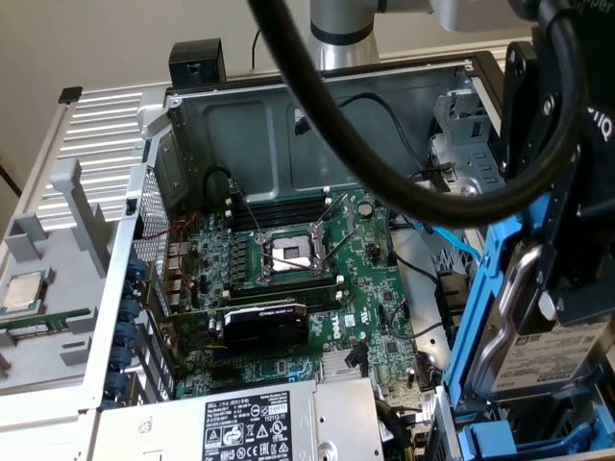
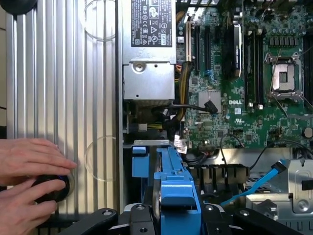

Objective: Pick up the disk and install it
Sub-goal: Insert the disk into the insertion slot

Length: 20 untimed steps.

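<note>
Inside an open computer case (image 1: 240,125), the robot gripper (image 2: 173,218) is clamping the blue-framed silver disk (image 1: 550,360) by its edges, holding it upright just beside the green motherboard (image 1: 380,288), to the exterior view's right of that board.

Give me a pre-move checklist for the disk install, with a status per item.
1. Grip on disk: ok. The gripper is shut on the disk by its blue carrier frame.
2. Disk pose: ok. It stands on edge, with its label showing in the exterior view.
3. Line-up with the drive bay: cannot tell.
4. Blue data cable: not ok. It lies loose, close to the carrier.
5. Person's hands: not ok. They rest on the ribbed panel beside the case.
</note>
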Available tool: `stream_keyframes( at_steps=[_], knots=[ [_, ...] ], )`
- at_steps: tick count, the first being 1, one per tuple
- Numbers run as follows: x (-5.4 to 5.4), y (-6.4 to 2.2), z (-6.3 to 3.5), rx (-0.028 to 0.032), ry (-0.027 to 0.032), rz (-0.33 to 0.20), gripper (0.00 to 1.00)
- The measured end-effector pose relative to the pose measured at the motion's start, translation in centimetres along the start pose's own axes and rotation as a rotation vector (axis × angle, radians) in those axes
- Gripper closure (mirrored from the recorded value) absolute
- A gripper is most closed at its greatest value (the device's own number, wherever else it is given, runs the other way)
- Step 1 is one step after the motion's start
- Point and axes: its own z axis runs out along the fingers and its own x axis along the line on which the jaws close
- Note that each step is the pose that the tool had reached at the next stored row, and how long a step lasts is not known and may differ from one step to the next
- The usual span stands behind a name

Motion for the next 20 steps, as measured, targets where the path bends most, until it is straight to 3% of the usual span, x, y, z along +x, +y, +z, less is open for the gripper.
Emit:
stream_keyframes(
  at_steps=[8, 12, 20],
  knots=[
    [0.02, 0.56, 0.11, 0.007, -0.0009, 0.0, 0.63],
    [0.02, 0.7, 0.11, 0.02, -0.0013, -0.001, 0.63],
    [0.02, 0.7, 0.1, 0.0217, -0.002, 0.0, 0.63]
  ],
)
